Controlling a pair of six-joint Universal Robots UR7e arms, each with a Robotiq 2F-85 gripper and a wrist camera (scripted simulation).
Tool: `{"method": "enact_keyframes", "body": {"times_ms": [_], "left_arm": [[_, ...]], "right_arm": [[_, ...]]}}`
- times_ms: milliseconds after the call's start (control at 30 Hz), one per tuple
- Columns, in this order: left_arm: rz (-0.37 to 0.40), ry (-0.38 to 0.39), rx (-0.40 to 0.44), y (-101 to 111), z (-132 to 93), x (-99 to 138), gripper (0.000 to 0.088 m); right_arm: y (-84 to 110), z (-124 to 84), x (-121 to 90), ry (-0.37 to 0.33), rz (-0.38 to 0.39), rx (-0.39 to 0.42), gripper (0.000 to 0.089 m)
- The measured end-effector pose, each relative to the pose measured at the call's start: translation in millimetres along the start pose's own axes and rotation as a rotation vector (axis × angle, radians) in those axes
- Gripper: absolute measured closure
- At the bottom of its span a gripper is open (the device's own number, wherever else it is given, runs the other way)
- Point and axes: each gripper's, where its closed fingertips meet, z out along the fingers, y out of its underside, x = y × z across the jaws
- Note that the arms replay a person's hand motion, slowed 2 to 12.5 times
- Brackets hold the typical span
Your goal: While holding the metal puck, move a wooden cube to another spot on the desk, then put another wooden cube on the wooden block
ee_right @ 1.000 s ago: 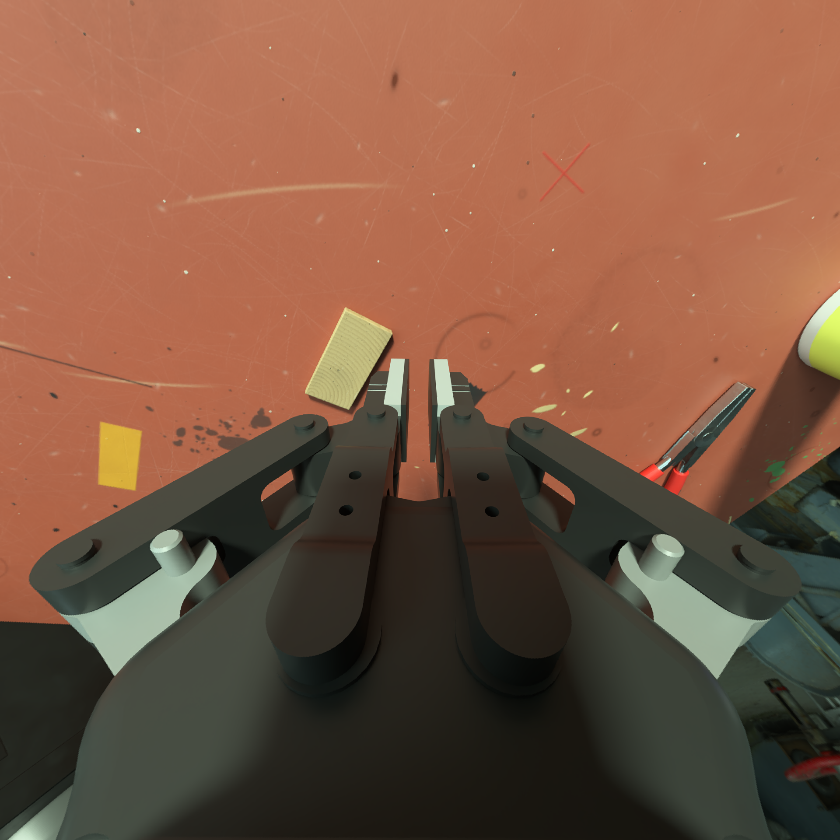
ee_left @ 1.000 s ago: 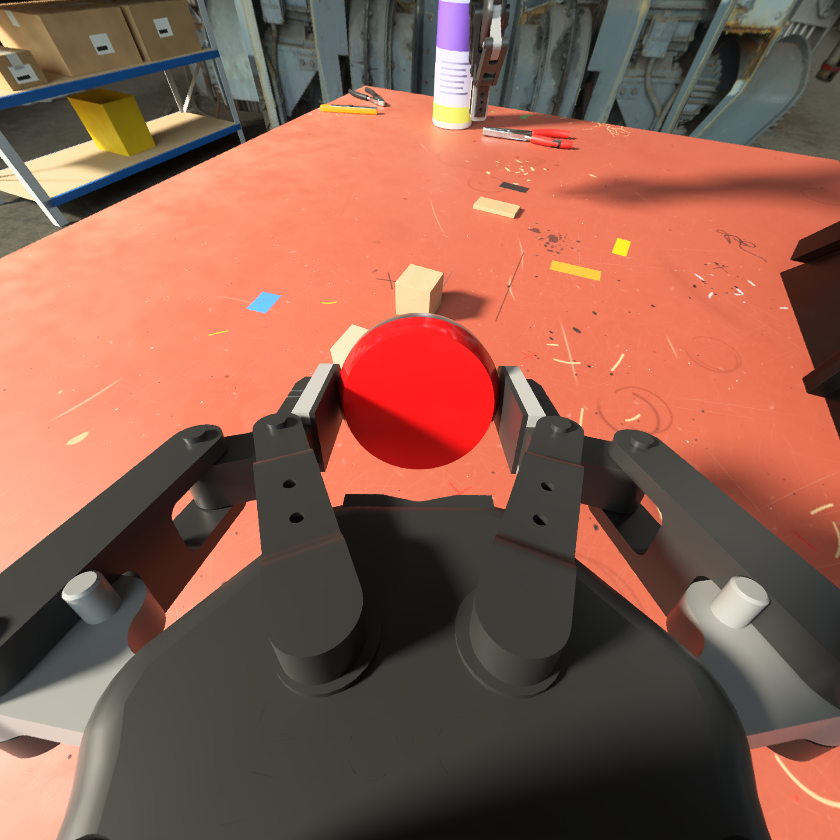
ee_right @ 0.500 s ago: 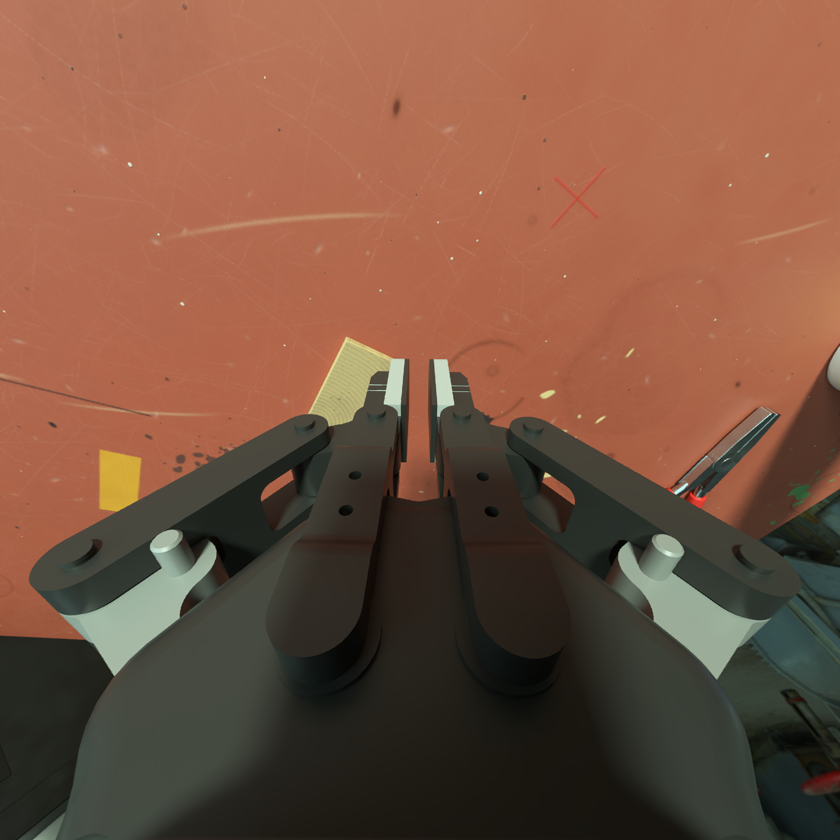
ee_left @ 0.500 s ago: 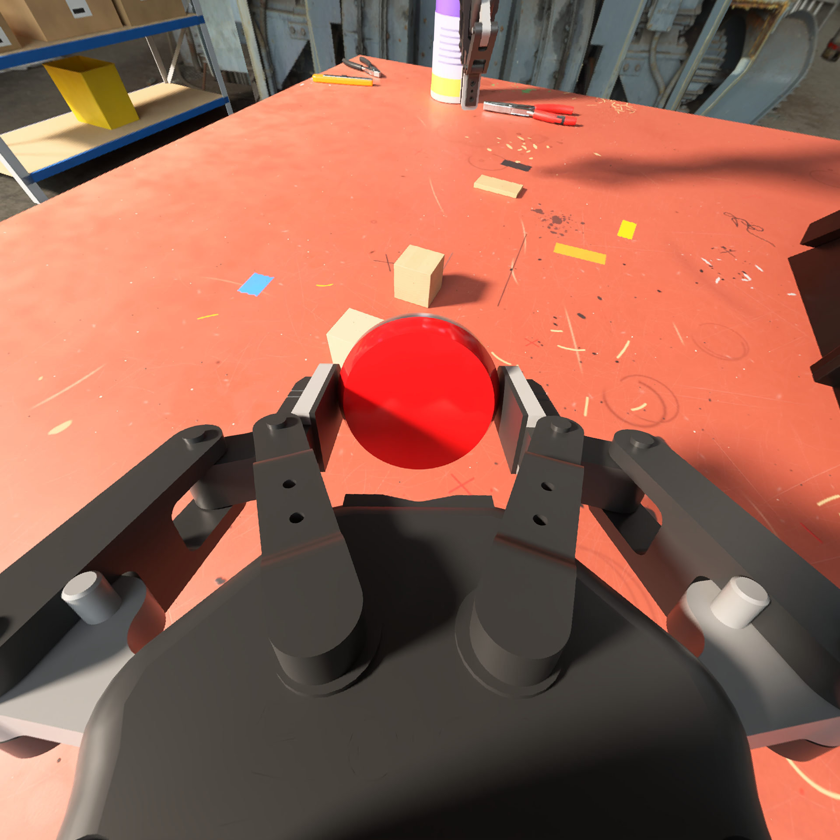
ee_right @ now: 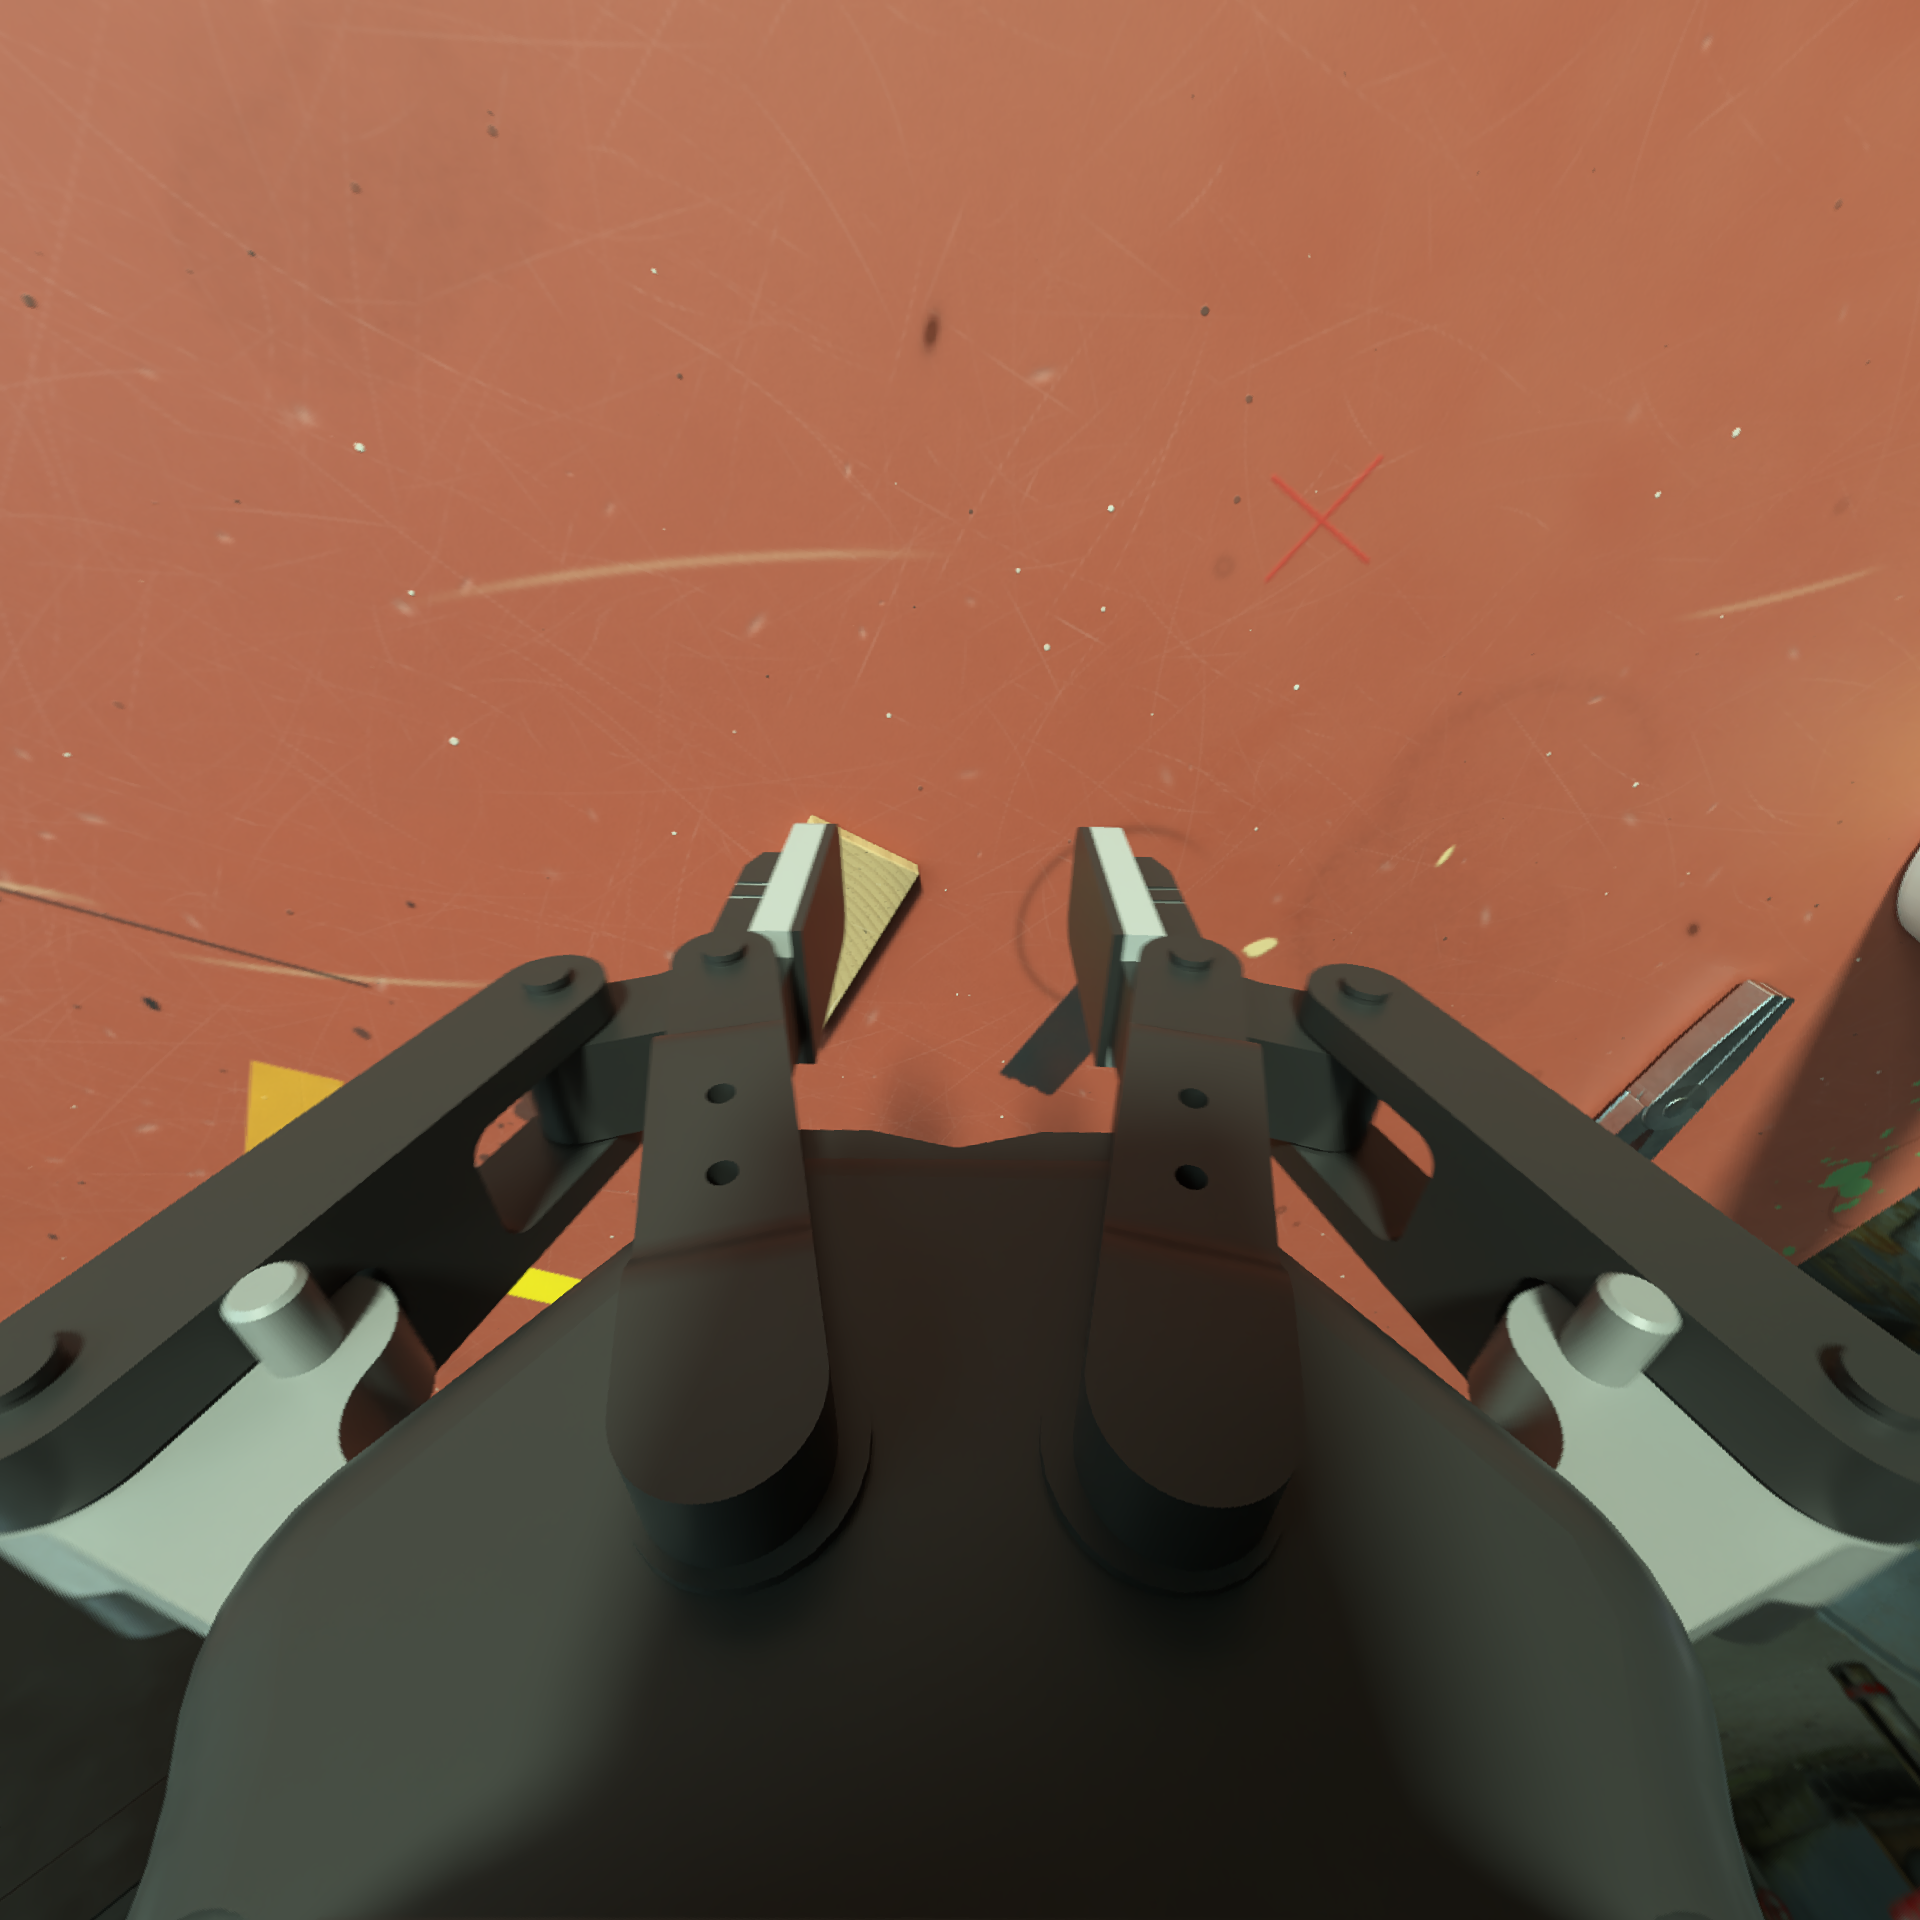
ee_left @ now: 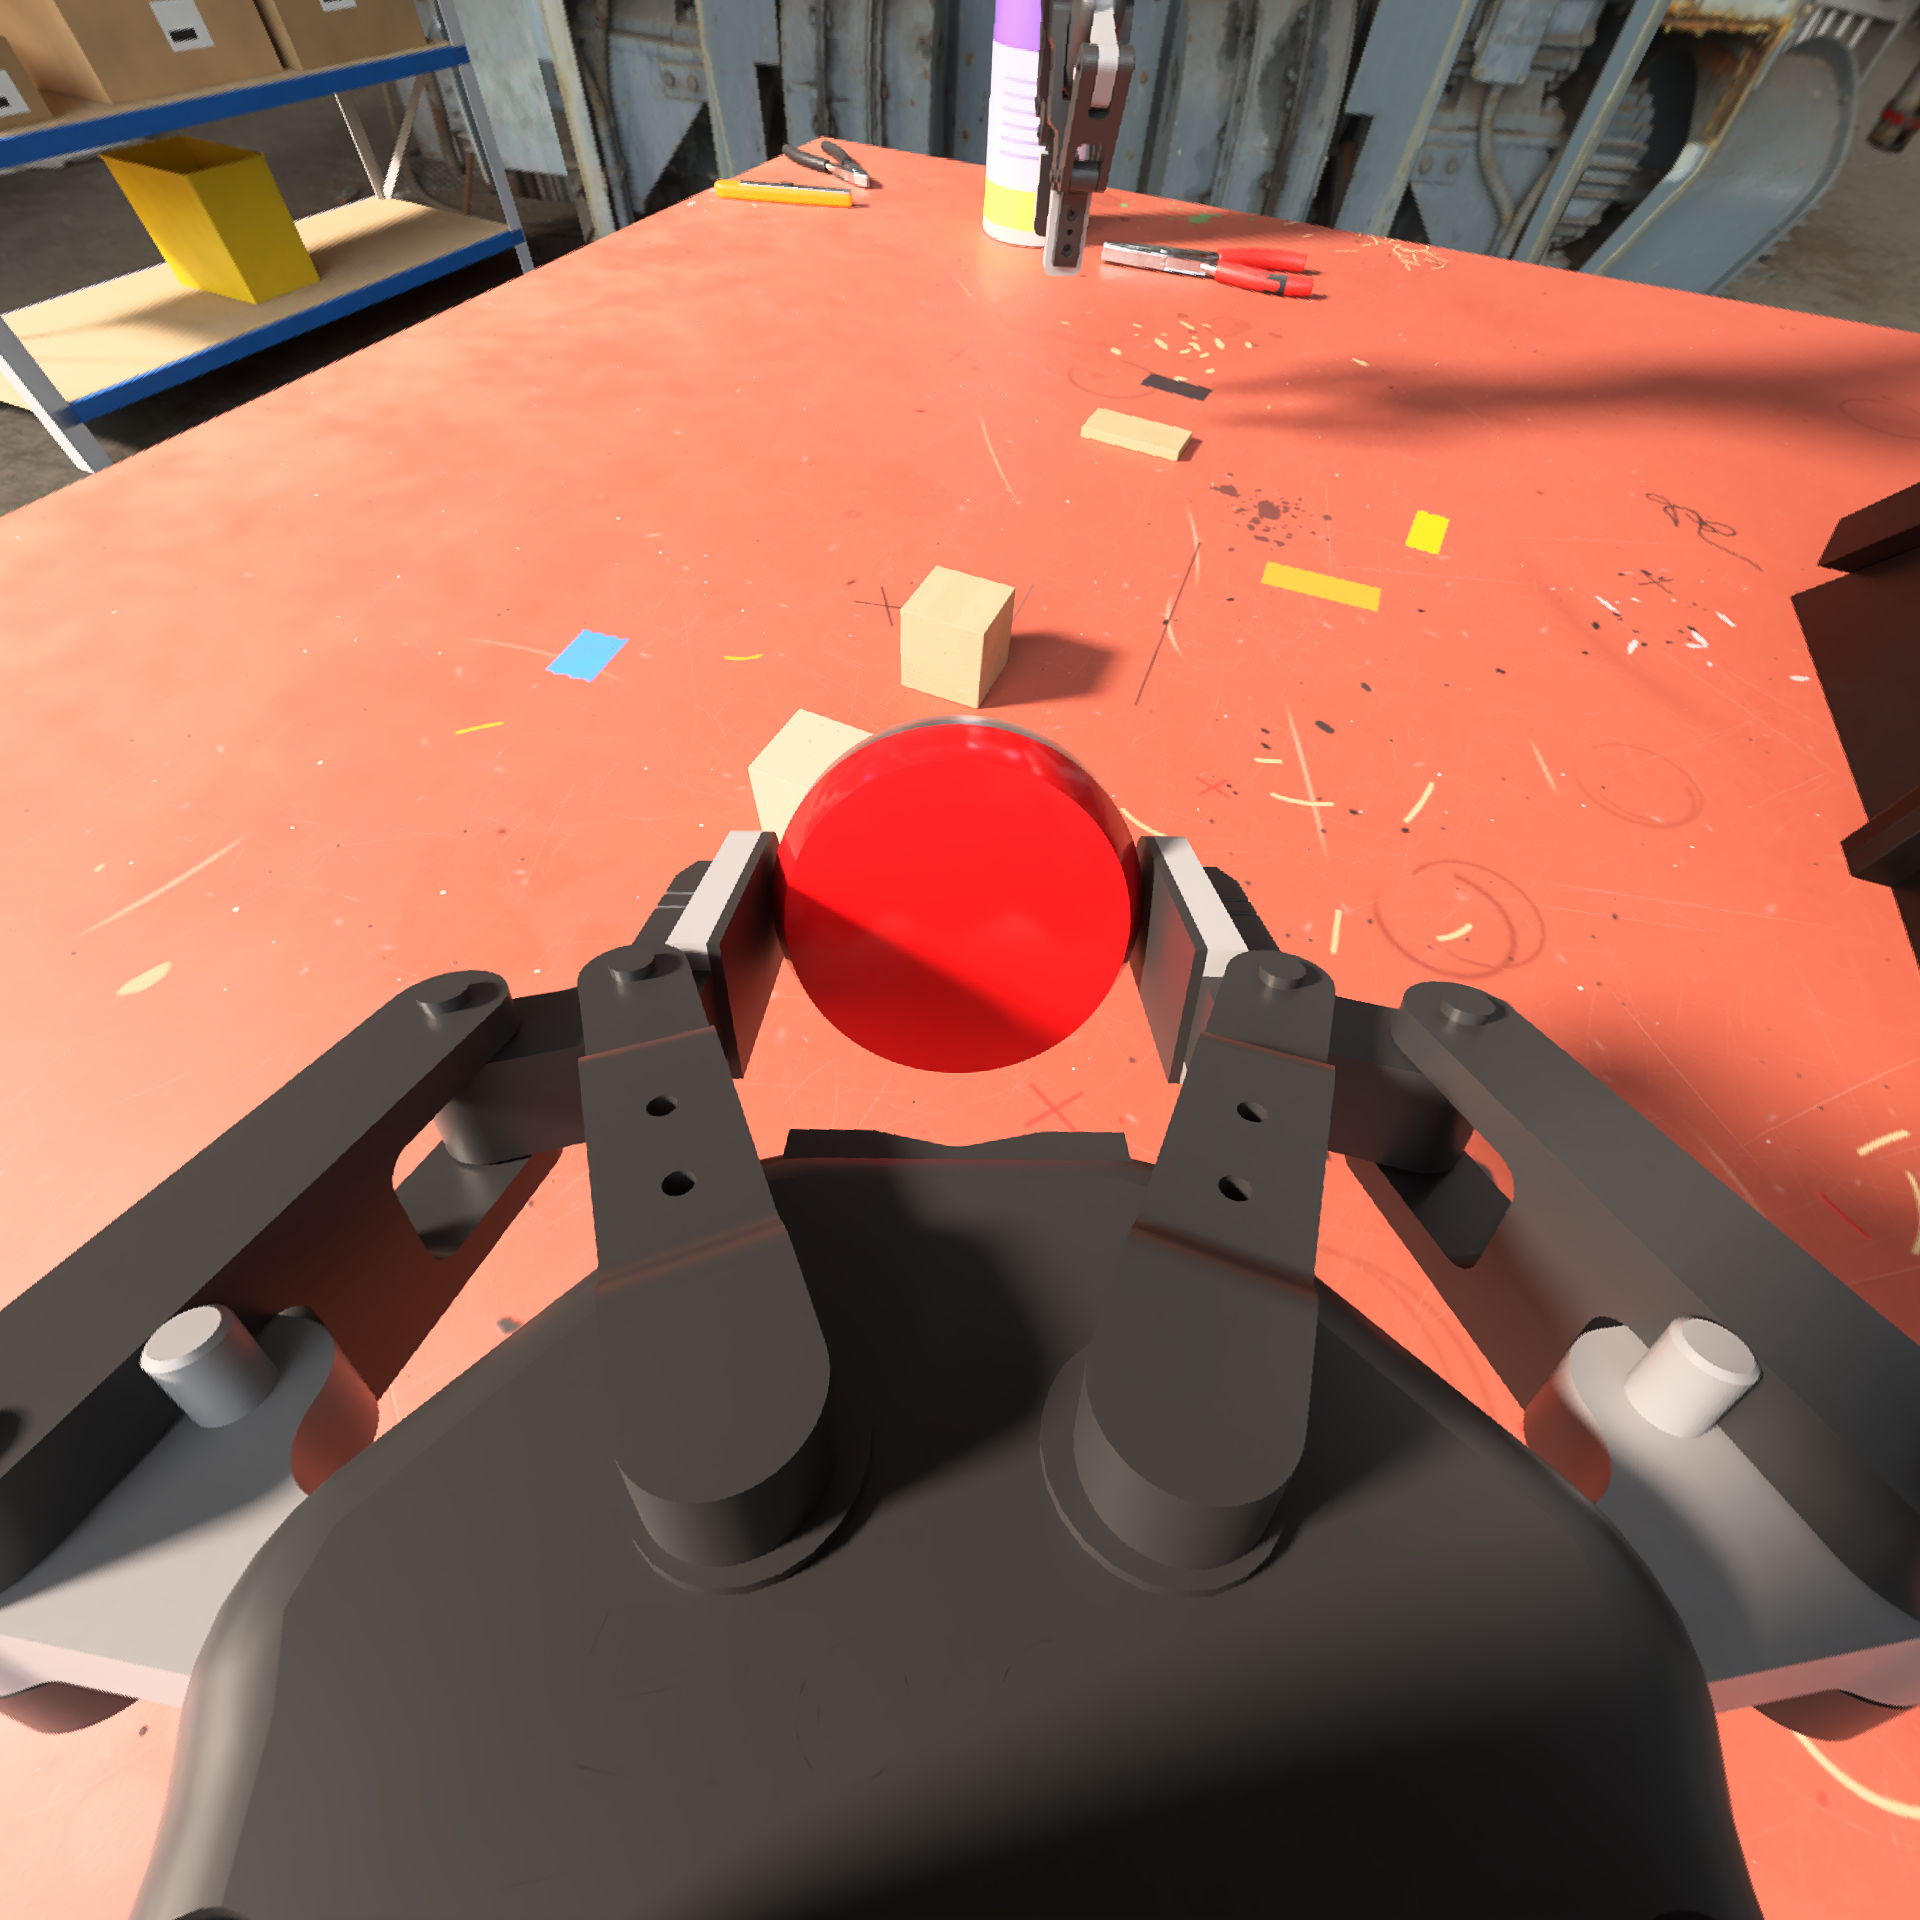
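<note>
My left gripper [ee_left: 956, 914] is shut on the metal puck [ee_left: 951, 899], whose red round face looks at the camera, held above the red desk [ee_left: 520, 468]. Just beyond the puck a wooden cube [ee_left: 795, 764] sits partly hidden. A second wooden cube [ee_left: 954, 636] stands farther on. The flat wooden block [ee_left: 1135, 433] lies beyond that. My right gripper [ee_right: 956, 914] is open and empty above the desk [ee_right: 935, 416]. The wooden block [ee_right: 868, 920] shows partly behind its left finger. The right gripper also shows far off in the left wrist view [ee_left: 1068, 218].
A tall white, purple and yellow bottle [ee_left: 1013, 125] stands at the desk's far edge, with red-handled pliers [ee_left: 1210, 265] beside it; the pliers' jaws show in the right wrist view [ee_right: 1704, 1060]. A yellow marker [ee_left: 784, 192] lies far left. A dark object [ee_left: 1870, 707] sits at the right edge.
My right gripper has opened and moved so that the wooden block slid behind its left finger. My left gripper has tipped down and moved forward a little with the puck.
</note>
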Motion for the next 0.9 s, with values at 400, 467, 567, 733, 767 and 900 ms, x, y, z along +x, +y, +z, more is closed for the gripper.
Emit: {"method": "enact_keyframes", "body": {"times_ms": [400, 467, 567, 733, 767, 900], "left_arm": [[0.018, 0.003, 0.010, -5.0, -6.5, 5.6, 0.0294], [0.022, 0.003, 0.012, -5.9, -8.1, 7.0, 0.0294], [0.029, 0.003, 0.018, -7.7, -11.1, 9.4, 0.0294], [0.041, -0.001, 0.029, -11.2, -17.2, 12.9, 0.0294], [0.044, -0.002, 0.032, -11.9, -18.6, 13.5, 0.0294], [0.055, -0.009, 0.043, -14.9, -24.0, 15.8, 0.0294]], "right_arm": [[13.0, -34.8, -11.4, 0.028, -0.040, -0.003, 0.0106], [14.9, -44.4, -14.3, 0.040, -0.048, 0.005, 0.0089], [16.9, -61.3, -18.9, 0.066, -0.065, 0.024, 0.0068], [16.0, -95.2, -30.3, 0.120, -0.109, 0.084, 0.0054], [14.9, -102.2, -33.8, 0.129, -0.123, 0.100, 0.0054], [7.2, -128.1, -53.2, 0.156, -0.207, 0.181, 0.0058]]}}
